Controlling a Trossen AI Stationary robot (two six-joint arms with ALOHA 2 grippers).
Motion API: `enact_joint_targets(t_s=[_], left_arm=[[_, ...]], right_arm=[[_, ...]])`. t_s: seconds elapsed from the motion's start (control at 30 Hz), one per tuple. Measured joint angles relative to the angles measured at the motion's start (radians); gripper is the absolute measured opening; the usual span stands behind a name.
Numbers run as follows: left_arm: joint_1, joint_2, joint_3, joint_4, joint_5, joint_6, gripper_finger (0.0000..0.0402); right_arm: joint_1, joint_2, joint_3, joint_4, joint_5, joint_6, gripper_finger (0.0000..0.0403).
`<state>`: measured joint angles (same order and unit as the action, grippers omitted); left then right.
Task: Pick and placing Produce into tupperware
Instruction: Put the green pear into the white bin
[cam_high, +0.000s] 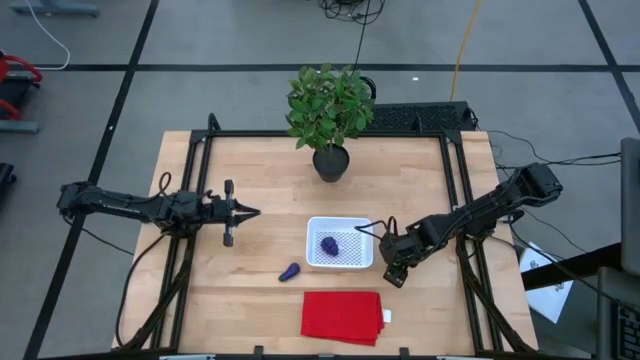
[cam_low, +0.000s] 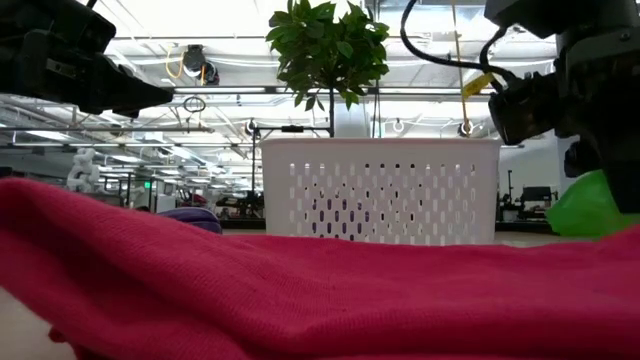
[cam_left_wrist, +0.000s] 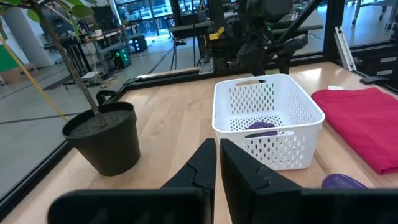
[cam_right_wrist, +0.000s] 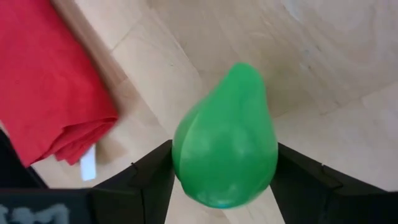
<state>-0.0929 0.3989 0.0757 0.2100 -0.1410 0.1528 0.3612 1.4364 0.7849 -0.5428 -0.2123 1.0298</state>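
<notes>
High view: the right gripper (cam_high: 393, 262) stood low over the bare wood just beside the right wall of the small white perforated plastic basket (cam_high: 340, 243), the tupperware; one roundish dark purple toy piece (cam_high: 329, 245) already lay inside, and an elongated dark purple piece (cam_high: 290, 272) lay loose on the table beyond the basket's far corner from that gripper, close to the flat folded red cloth (cam_high: 342, 316). The left gripper (cam_high: 246, 212) waited well off on the basket's other side, near the potted leafy plant (cam_high: 328, 112). Low view: the bright green, pear-shaped soft toy (cam_low: 587, 205) sat under the right arm, beside the basket, apparently at table level. Left wrist view: the left fingers (cam_left_wrist: 202, 167) were pressed together with nothing between them, pointed toward the basket. Right wrist view: the dark fingers (cam_right_wrist: 147, 178) flanked the green toy on both sides, jaws spread wide because the piece is broad; contact looked made or nearly so, so a firm grip could not be confirmed.
</notes>
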Motion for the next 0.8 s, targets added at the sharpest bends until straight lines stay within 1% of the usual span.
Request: enact_joint_targets(t_s=[0.27,0.43,0.6,0.8], left_arm=[[0.0,0.0,0.0,0.0,0.0,0.0,0.0026],[0.0,0.0,0.0,0.0,0.0,0.003,0.0026],[0.0,0.0,0.0,0.0,0.0,0.003,0.0026],[0.0,0.0,0.0,0.0,0.0,0.004,0.0026]], right_arm=[[-0.015,-0.075,0.0,-0.003,0.002,0.0,0.0221],[-0.029,-0.126,0.012,-0.014,0.003,-0.027,0.0216],[-0.058,-0.146,0.064,-0.022,0.004,-0.095,0.0213],[-0.092,-0.148,0.159,-0.052,0.003,-0.188,0.0212]])
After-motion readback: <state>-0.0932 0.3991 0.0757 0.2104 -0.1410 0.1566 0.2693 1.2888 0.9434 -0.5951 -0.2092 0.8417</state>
